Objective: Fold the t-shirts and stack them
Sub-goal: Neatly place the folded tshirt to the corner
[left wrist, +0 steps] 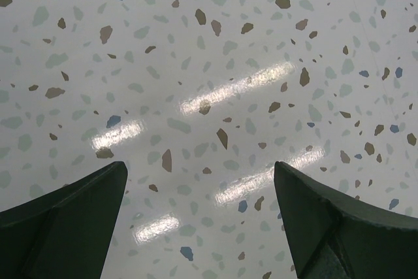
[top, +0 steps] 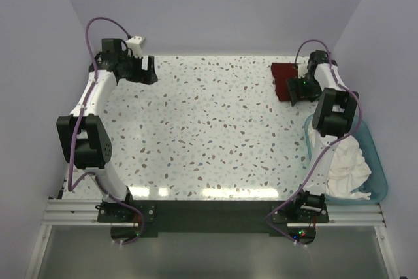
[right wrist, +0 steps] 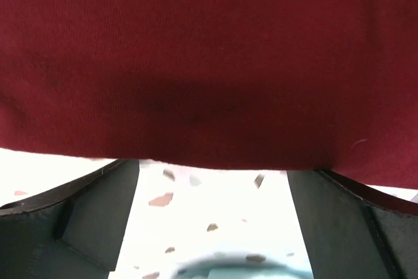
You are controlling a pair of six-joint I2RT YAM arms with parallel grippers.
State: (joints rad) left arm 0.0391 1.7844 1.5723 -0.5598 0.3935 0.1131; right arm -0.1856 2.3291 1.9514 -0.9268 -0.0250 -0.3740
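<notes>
Widest of all, the speckled table [top: 209,129], bare across its middle. At its right edge, beside the right arm's base, a light blue tub [top: 377,161] with the white t-shirt [top: 346,161] heaped inside, crumpled and unfolded, probably parked there to await its turn. In the far right corner, the maroon t-shirt [top: 282,80], laid as a compact dark rectangle, apparently folded and put out of the working area as the foot of the stack. Just at its near edge, the right gripper [top: 302,89], spread wide in the wrist view with bare table between the fingers and nothing pinched. Far left, the left gripper [top: 140,70], likewise spread over bare table and holding nothing, seemingly kept clear of the work. Hard to judge: the number of folds in the maroon cloth, and any contact between it and the right fingertips. Hidden from above: part of that shirt under the gripper, and the lower white cloth behind the tub wall and right arm. Blurred pale blue low in the right wrist view, perhaps the tub.
</notes>
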